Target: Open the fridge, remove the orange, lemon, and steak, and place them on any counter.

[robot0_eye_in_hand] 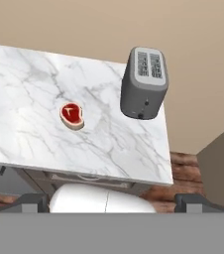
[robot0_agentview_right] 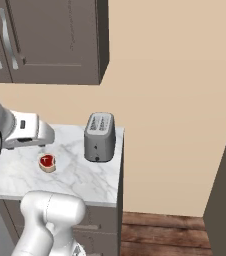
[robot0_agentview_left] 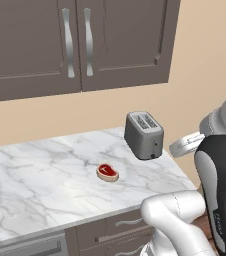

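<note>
White marble, grey-veined: the counter (robot0_agentview_left: 35,185) is lying nearest, its front edge running over dark brown drawers (robot0_agentview_left: 127,227) with silver handles, and its right end is stopping square just past the toaster, with wooden floor (robot0_agentview_right: 170,232) showing below that end. Gripper (robot0_eye_in_hand: 112,204): its two dark fingertips (robot0_eye_in_hand: 30,202) are standing wide apart, holding nothing, hanging above the front edge. Steak (robot0_agentview_left: 107,172): red slab with pale fat rim, lying flat on the marble, clear of every edge, with bare stone all round it. Toaster (robot0_agentview_left: 144,135): grey, two-slot, standing upright behind and to the right of the steak, apart from it, close to the counter's right end. Beige wall (robot0_agentview_right: 175,100) is rising beyond; dark brown wall cabinets (robot0_agentview_left: 75,42) are hanging above the counter.
</note>
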Motion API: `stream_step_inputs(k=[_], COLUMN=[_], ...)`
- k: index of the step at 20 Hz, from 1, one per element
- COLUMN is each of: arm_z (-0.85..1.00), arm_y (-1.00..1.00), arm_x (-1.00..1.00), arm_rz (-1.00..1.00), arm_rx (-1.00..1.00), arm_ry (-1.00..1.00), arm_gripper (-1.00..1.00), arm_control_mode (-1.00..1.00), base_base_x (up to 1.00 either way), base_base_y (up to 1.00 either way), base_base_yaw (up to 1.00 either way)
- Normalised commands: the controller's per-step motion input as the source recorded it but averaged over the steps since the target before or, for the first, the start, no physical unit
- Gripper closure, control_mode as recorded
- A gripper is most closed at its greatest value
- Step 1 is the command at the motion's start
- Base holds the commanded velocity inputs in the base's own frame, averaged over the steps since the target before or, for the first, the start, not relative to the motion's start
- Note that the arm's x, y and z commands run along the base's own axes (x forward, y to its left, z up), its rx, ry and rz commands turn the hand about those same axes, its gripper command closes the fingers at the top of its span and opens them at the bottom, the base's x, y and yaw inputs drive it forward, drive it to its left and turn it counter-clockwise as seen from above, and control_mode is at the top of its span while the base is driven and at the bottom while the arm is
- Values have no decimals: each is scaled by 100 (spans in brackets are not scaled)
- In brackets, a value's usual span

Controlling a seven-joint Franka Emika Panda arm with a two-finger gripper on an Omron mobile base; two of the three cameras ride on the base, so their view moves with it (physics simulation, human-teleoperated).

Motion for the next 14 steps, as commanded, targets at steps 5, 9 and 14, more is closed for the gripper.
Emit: stream_step_inputs(k=[5,9,14], arm_z=[1,0,0], arm_y=[-5,0,0], arm_x=[-7,0,0], arm_rz=[1,0,0], arm_rx=[0,0,0], arm_ry=[0,0,0], arm_gripper=[-100,-100,-100], arm_control_mode=[-100,-100,-100], base_base_x=[0,0,0], base_base_y=[0,0,0], base_base_yaw=[0,0,0])
